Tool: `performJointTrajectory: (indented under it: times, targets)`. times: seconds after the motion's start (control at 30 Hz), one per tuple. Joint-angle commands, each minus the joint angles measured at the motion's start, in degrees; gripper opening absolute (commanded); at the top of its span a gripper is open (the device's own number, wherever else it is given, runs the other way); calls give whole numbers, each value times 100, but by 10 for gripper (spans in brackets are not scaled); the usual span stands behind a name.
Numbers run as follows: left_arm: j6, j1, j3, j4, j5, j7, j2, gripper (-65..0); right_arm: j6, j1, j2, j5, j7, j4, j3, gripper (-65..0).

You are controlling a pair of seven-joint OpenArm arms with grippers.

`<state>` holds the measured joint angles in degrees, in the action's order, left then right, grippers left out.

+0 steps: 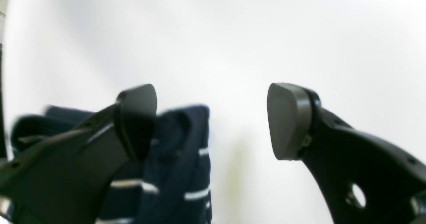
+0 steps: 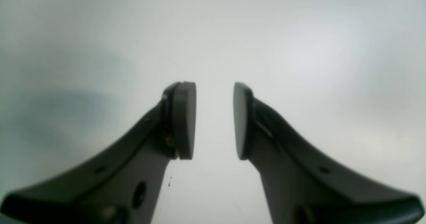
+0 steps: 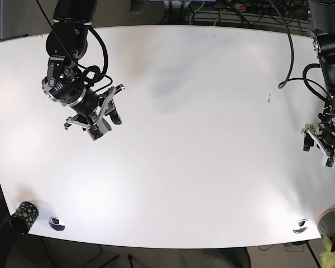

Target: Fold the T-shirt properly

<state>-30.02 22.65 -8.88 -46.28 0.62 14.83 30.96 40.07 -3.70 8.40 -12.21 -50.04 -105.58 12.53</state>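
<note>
1. Left gripper: the jaws stand wide apart, released, with navy fabric in part of the gap between them and bare white table in the rest. Nothing is held.
2. T-shirt: navy fabric with thin white stripes, bunched rather than flat. It shows only in the left wrist view, in the lower left of the frame.
3. T-shirt relative to left gripper: the fabric lies behind and beside one finger, which covers part of it. The picture is blurred there, so it cannot be told whether that finger touches the cloth. The other finger is well apart from the fabric.
4. Right gripper: the jaws are parted by a moderate gap, narrower than that of the left gripper. Only the pale table surface shows between the two pads. Nothing is held.
5. Base view, arm positions: the right gripper hangs over the upper left part of the table, and the left gripper sits close to the table's right edge. The two are well apart.
6. Base view, other items: a dark patterned cup stands at the lower left corner of the table. Black cables run along the far side. A green plant shows at the lower right corner of the frame.
</note>
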Motion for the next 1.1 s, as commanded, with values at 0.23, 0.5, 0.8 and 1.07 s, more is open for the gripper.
performJointTrajectory:
  times: [0.23, 0.5, 0.8, 1.07]
  targets:
    - [132, -916, -716, -2093, -638, -54, -32, -174, -7, 129, 43, -23, 191, -304, 17, -476]
    - [1319, -1751, -707, -3218, -638, -608, -824, -165, -7, 428, 175, 1208, 1905, 277, 17, -476]
    - [1626, -2709, -224, -3684, -594, -1760, -1641, -169, -829, 181, 491, 2201, 4754, 1420, 70, -476]
    - [2162, -4028, 365, -4748, -594, -1760, -2028, -172, -1243, -698, 579, 1964, 5431, 1411, 439, -476]
